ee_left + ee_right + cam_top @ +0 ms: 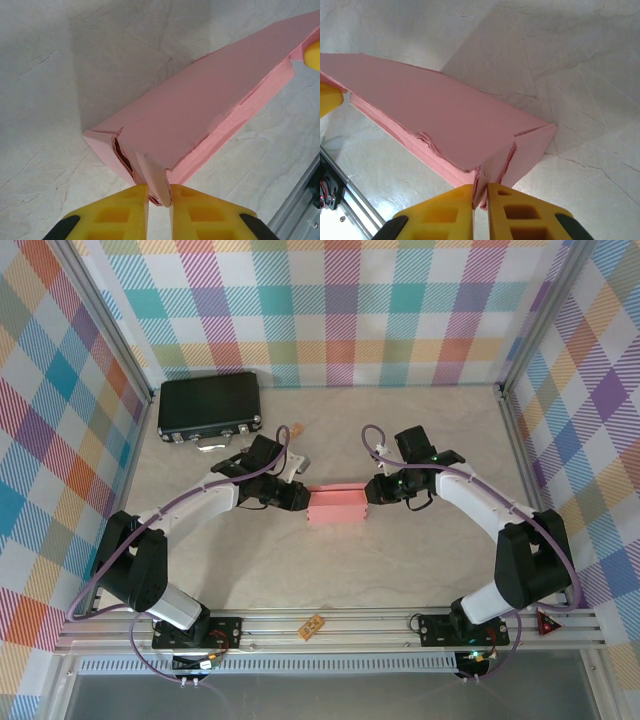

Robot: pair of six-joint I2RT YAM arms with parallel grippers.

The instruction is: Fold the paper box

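Mid-frame, the paper box is clamped at both end edges by left tool and right tool. Bare surface is left around it.

Salmon-pink paper box, yellow fingers, black case at ten o'clock, pale marbled table, walls in pastel plaid all round.

The paper box is cropped at its far corner

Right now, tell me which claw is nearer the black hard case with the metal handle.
Left. The left claw pinches the left end of the salmon-pink card box, the end toward the black hard case; the right claw pinches its right end, farther off.
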